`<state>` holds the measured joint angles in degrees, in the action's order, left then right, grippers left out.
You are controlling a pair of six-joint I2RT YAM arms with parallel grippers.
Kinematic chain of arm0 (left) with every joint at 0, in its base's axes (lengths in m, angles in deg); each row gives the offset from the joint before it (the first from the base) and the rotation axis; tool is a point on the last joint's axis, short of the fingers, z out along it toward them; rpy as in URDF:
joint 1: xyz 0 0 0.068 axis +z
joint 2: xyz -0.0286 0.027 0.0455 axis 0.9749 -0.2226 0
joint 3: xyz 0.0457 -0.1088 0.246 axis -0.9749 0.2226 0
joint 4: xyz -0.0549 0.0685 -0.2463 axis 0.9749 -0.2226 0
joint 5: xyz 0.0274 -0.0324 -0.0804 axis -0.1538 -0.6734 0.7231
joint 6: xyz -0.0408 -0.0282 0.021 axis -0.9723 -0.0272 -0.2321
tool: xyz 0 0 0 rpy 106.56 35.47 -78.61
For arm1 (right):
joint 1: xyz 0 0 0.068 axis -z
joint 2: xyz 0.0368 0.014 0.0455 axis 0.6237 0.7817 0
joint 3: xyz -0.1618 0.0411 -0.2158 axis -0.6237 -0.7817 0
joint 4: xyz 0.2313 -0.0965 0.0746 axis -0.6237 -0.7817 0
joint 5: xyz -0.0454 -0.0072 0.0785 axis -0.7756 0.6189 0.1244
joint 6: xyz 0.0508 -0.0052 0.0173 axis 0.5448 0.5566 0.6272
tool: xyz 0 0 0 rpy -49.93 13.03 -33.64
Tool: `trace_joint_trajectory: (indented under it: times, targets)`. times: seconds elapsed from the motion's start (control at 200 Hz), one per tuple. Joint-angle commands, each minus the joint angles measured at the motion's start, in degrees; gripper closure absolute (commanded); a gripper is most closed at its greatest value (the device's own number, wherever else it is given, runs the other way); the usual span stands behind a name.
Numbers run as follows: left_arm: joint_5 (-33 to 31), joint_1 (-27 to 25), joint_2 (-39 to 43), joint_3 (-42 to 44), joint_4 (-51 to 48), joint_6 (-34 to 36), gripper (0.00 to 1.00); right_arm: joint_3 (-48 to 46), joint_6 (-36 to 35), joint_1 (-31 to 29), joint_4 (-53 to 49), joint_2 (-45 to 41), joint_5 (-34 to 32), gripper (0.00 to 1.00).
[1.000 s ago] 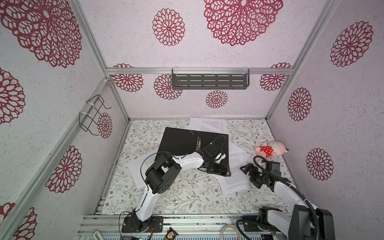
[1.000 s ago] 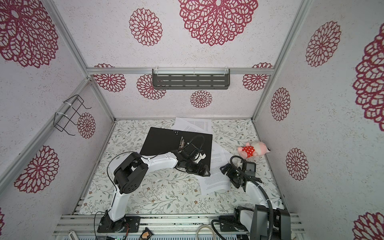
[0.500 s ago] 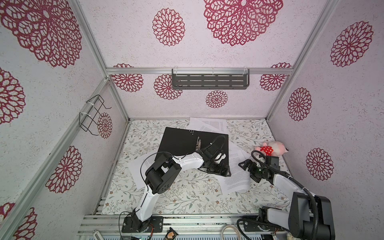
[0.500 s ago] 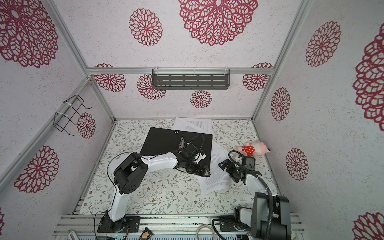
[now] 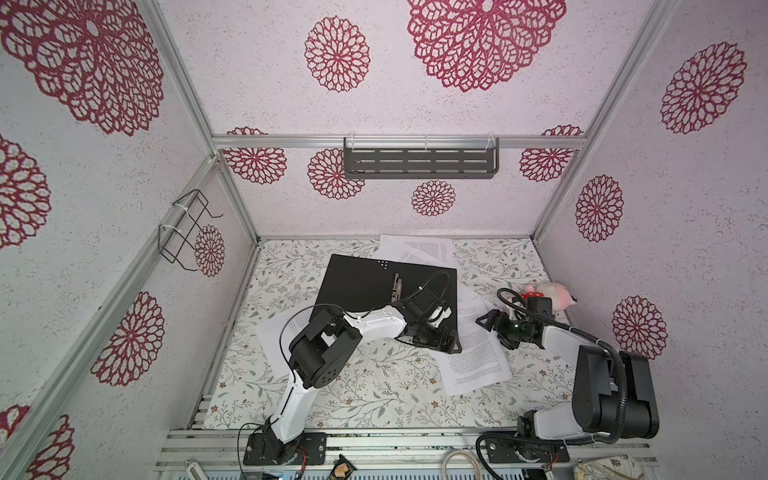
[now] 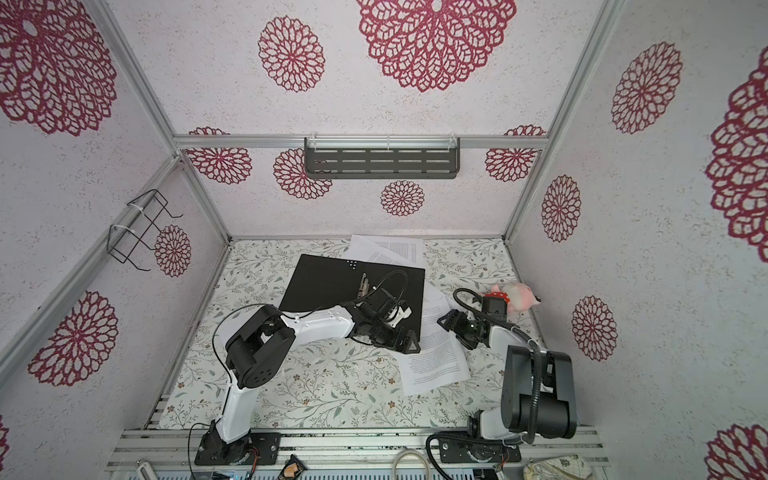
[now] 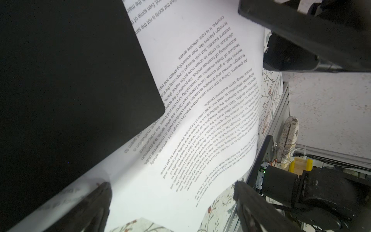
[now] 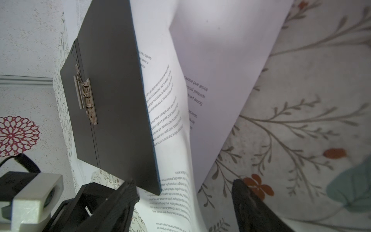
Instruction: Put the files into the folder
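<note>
Black inside face up: folder [image 5: 365, 282] lies open and flat mid-table [image 5: 374, 386], metal clip [image 5: 397, 286] on its spine. Files [image 5: 473, 357] are all outside it. Overlapping sheets poke out past its upper edge, several fan from under its right edge toward lower right, and one sits off its lower-left corner. Left pincer [image 5: 442, 338] is at the folder's lower-right corner, fingers apart over printed sheets. Right pincer [image 5: 496, 330] is at the sheets' right edge, fingers [image 8: 247, 200] apart either side of a bowed sheet edge, not clamped.

The files [image 7: 200, 120] carry small print; legible: "At present, China"
</note>
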<state>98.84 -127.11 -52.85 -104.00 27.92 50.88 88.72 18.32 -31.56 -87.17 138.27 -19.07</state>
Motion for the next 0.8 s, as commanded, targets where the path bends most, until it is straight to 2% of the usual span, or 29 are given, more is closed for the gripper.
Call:
trace_joint_trajectory:
  times: [0.0, 0.08, 0.265, 0.79]
  targets:
    - [-4.32, 0.23, -4.71, 3.20, -2.91, 1.47, 0.02, 2.43, -3.67, -0.17, -3.19, 0.90, -0.85, 0.26]
    - [-4.33, 0.19, -4.82, 3.34, -2.70, 1.33, 0.01, 2.93, -4.48, -0.24, -4.02, 0.38, -2.88, 0.26]
    - [-4.30, 0.31, -4.90, 3.41, -2.49, 1.11, 0.02, 2.43, -4.44, -0.83, -3.76, 0.12, -1.76, 0.29]
    - [-4.65, 0.41, -5.09, 3.49, -2.29, 0.60, 0.01, 0.25, -4.51, -2.46, -6.49, -3.22, -8.34, 0.68]
